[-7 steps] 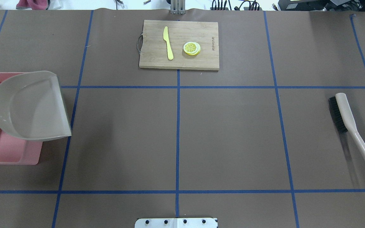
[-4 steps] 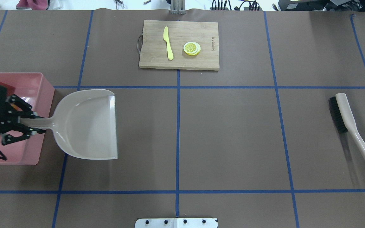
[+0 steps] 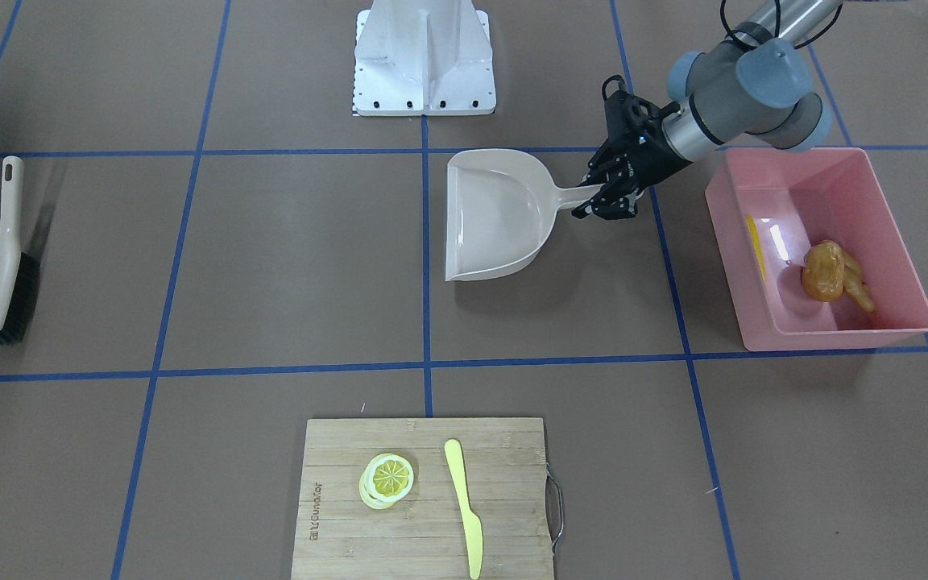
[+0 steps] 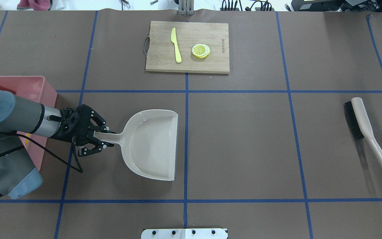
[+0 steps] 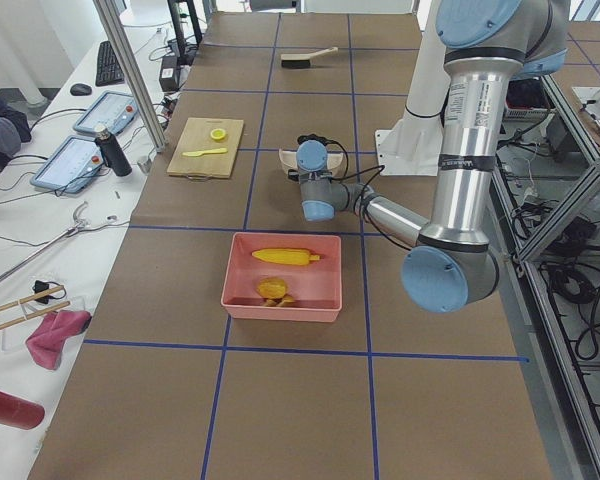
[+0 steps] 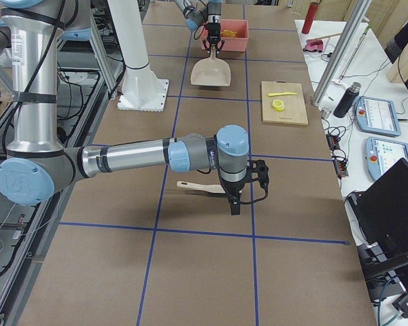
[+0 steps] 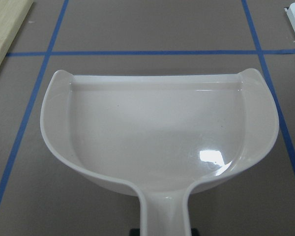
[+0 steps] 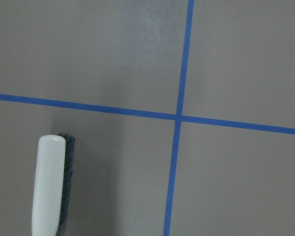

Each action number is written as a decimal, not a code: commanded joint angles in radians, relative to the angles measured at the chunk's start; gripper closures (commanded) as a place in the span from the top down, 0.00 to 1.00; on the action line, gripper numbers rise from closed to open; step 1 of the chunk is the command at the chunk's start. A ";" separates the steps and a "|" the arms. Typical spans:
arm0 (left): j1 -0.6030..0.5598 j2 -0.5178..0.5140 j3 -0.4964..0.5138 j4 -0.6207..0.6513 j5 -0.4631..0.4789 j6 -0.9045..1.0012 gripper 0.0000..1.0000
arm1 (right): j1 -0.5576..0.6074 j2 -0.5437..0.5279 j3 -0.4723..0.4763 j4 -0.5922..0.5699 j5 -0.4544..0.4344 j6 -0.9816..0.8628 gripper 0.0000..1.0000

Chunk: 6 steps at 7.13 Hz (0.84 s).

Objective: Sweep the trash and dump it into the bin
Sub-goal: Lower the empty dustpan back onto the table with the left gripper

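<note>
My left gripper (image 4: 95,137) is shut on the handle of the empty beige dustpan (image 4: 153,144), which is held in the air near the table's middle, mouth to the right; both also show in the front view, the gripper (image 3: 611,192) and the dustpan (image 3: 496,217). The pink bin (image 3: 834,332) stands to the left of the gripper. In it lie the yellow corn cob (image 5: 285,257) and a tan-brown ginger lump (image 3: 830,274). I cannot tell the potato apart from it. My right gripper (image 6: 234,204) hovers over the brush (image 6: 200,185); I cannot tell whether it is open.
The beige brush (image 4: 363,129) with black bristles lies at the table's right side. A wooden cutting board (image 4: 211,63) at the far middle carries a yellow knife (image 4: 176,44) and a lemon slice (image 4: 200,50). The robot's base plate (image 4: 184,233) is at the near edge.
The left gripper has carried the dustpan from over the bin rightward and down, and holds it in the air near the table's middle. The brush has not moved.
</note>
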 commanded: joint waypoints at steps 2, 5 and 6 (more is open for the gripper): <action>0.013 -0.031 0.036 0.001 0.003 -0.005 0.00 | 0.000 0.000 -0.002 0.000 0.000 0.000 1.00; 0.007 -0.028 0.038 -0.002 0.003 -0.005 0.45 | -0.003 0.002 -0.002 0.002 0.000 -0.002 1.00; 0.007 -0.027 0.039 -0.001 0.002 -0.005 0.59 | -0.005 0.002 -0.004 0.002 0.000 -0.002 1.00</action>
